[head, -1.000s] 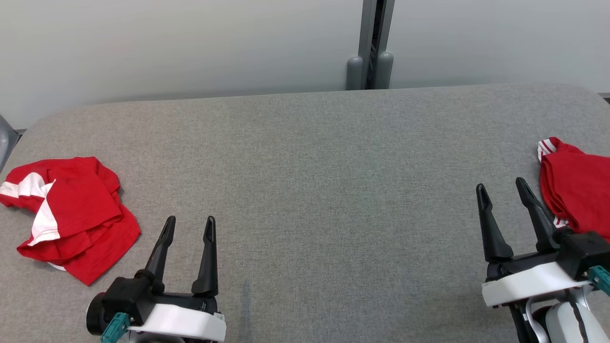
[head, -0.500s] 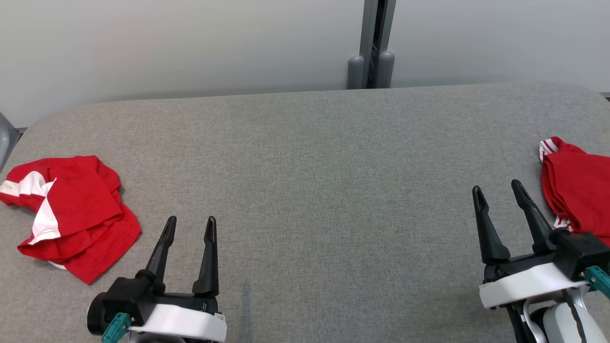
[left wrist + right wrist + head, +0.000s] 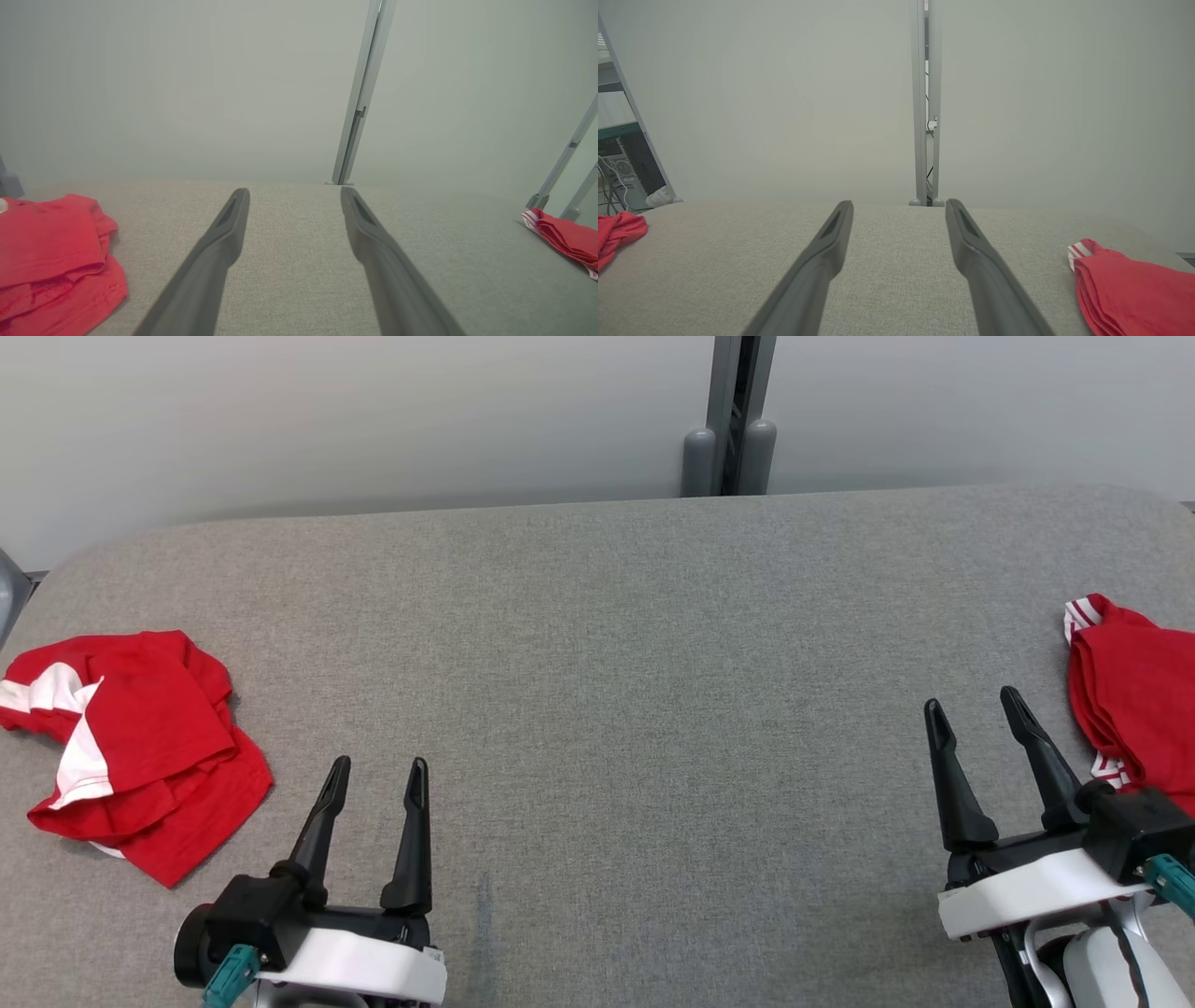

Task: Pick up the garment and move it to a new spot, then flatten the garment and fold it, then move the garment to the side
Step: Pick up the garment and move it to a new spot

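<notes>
The crumpled red garment point(image 3: 131, 747) lies in a loose heap with its white panels showing, near the left edge of the grey table point(image 3: 607, 663), just off to the outer side of the left gripper point(image 3: 380, 763) and not touching it. To my eye this one has had nothing done to it: it is neither lifted, spread nor folded. Across the table a second piece, the folded red garment point(image 3: 1134, 700), sits at the far right edge in neat stacked layers with a white-striped hem, close beside the right gripper point(image 3: 972, 699); it looks already folded and set aside. Both claws hover low over the cloth surface with their dark fingers spread wide and nothing between them. The broad middle of the table is bare, so I judge the whole sequence remains for the heap on the left.
</notes>
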